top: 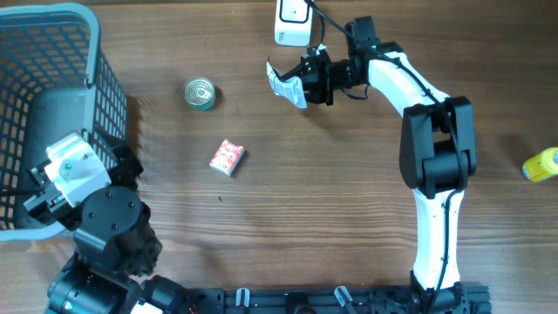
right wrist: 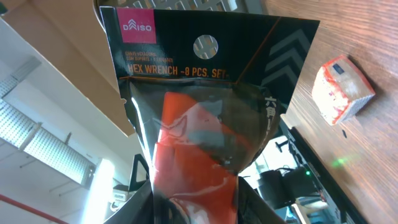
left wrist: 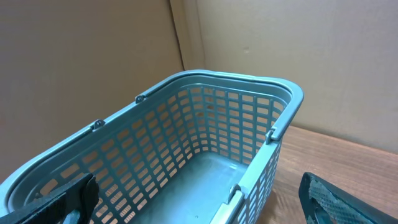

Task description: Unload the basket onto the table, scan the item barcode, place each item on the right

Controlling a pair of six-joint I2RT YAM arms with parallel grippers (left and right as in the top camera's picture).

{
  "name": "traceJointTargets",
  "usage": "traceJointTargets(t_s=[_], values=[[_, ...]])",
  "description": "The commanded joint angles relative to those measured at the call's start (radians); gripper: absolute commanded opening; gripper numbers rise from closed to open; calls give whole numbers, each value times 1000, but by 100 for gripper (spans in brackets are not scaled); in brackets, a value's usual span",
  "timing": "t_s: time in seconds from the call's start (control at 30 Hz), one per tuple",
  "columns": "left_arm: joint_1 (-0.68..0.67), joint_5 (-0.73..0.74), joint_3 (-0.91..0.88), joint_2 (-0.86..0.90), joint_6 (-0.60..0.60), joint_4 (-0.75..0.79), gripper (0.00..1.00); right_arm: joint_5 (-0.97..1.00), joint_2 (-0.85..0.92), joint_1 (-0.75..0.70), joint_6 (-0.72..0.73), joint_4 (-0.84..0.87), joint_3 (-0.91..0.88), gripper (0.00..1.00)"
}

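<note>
On the table (top: pixel 349 227), the basket (top: pixel 52 17) fills the far left corner, with a can (top: pixel 200 93) to its right and a small box (top: pixel 227 157) nearer than the can and slightly right. Farther right, a scanner (top: pixel 294 22) sits at the far edge, and the packet (top: pixel 286 87) is held just in front of it in the right gripper (top: pixel 302 83). Another small item (top: pixel 541 165) lies well apart at the right edge

The left gripper (left wrist: pixel 196 208) has its jaws spread wide apart. The right arm (top: pixel 436 144) is bent and stretched forward, and the right gripper (top: pixel 305 80) is clamped on a packet (right wrist: pixel 199 124) between its jaws.
</note>
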Motion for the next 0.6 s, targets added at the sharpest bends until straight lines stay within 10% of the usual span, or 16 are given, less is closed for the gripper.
traceJointTargets(t_s=[0.0,0.57], values=[[4,-16,11,0,-2,1,100,-45,10,-7,89,90,-3,5],[4,-17,11,0,-2,1,100,230,10,-3,-60,169,-119,6]])
